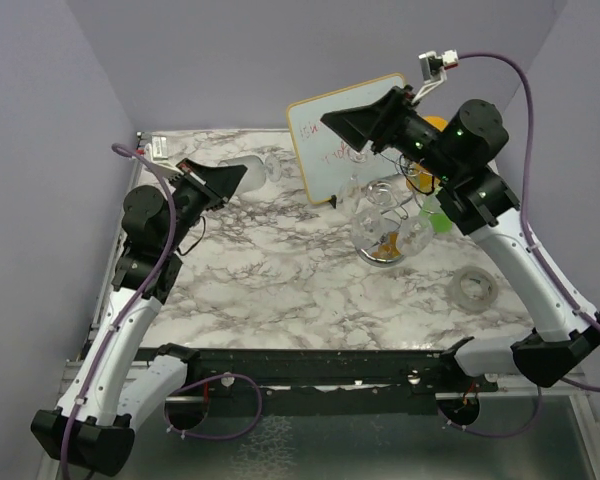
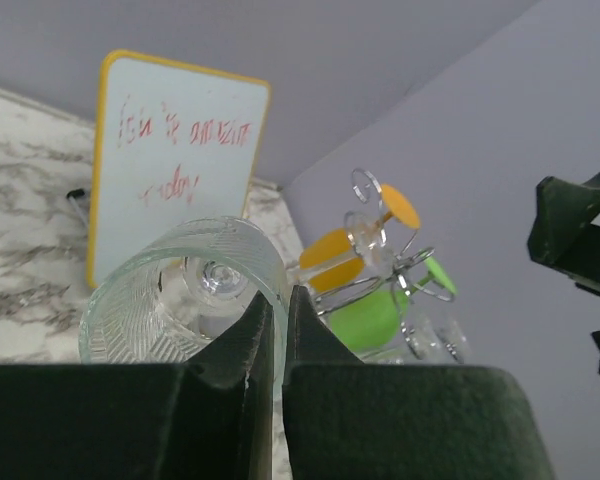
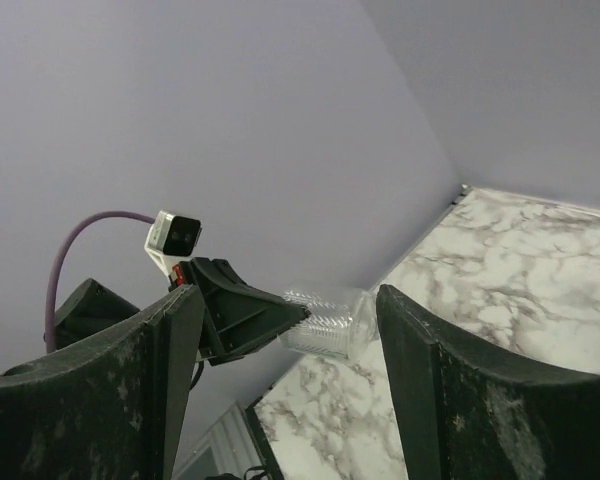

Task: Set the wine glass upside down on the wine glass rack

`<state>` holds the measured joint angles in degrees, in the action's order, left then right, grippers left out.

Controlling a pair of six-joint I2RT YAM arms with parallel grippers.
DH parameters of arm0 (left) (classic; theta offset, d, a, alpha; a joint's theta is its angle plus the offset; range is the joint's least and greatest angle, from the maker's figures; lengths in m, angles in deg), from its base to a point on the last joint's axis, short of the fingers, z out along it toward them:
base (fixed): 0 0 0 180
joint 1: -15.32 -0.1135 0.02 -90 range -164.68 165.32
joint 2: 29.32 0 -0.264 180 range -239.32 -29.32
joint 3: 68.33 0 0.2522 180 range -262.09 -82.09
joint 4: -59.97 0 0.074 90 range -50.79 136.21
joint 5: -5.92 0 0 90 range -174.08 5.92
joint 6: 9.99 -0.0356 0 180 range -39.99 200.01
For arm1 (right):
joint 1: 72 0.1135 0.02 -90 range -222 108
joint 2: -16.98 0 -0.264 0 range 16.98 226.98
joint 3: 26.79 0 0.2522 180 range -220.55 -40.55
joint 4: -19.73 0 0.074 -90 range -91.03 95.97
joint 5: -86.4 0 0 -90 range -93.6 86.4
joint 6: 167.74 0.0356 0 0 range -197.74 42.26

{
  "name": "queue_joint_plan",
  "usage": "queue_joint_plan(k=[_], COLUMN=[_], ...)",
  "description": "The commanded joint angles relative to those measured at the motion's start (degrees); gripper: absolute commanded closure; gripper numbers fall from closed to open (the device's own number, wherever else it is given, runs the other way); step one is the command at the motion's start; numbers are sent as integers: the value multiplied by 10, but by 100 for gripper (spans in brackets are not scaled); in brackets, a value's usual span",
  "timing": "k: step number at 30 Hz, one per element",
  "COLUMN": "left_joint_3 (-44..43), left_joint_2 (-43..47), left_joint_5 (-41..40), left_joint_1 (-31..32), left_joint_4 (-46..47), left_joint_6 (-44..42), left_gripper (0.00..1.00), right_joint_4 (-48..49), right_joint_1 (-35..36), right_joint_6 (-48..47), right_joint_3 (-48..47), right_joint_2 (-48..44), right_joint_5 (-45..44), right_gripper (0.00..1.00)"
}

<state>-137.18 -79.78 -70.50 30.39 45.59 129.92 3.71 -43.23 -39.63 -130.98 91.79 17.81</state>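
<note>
The left gripper [image 2: 280, 305] had its jaws pinched tight on the rim wall of the clear, ribbed wine glass [image 2: 170, 290], held on its side well to the left of the silver wire wine glass rack [image 1: 388, 225] with curled arms. The right gripper [image 1: 342, 122] hung in the air near the rack, jaws wide with nothing between them.
</note>
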Motion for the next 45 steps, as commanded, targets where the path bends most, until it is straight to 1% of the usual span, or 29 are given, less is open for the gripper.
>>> queue_joint_plan(k=[1,7,10,14,19,23,26,29,32,35,37,40,45], left_joint_3=[5,20,26,29,32,28,23,20,17,21,25,31,38], left_joint_2=[45,90,106,122,128,122,116,112,108,105,104,104,106], left_joint_5=[-68,-172,-194,-199,-180,-160,-146,-137,-110,-99,-94,-89,-86], left_joint_1=[-2,-2,-2,-2,-2,-2,-2,-2,-2,-2,-2,-2,-2], left_joint_4=[154,210,240,271,291,303,313,320,325,331,336,344,351], left_joint_6=[53,65,73,85,117,139,151,168,178,192,200,211,215], left_gripper=[100,100,100,100,100,100,100,100,100,100,100,100,100], right_joint_4=[0,45,44,81,141,143,140,153,170,193,201,218,245], right_joint_1=[65,150,194,236,262,271,273,276,276,277,277,276,277], right_joint_6=[-11,52,80,133,183,223,260,271,275,284,295,308,322], right_joint_3=[-54,-58,-73,-61,-51,-82,-92,-94,-100,-107,-112,-113,-116], right_joint_2=[40,82,106,120,135,164,183,193,202,213,219,226,237], right_joint_5=[-92,-188,-219,-253,-245,-220,-218,-198,-179,-158,-153,-157,-163], right_gripper=[25,25,26,25,23,23,22,20,17,9,7,7,12])
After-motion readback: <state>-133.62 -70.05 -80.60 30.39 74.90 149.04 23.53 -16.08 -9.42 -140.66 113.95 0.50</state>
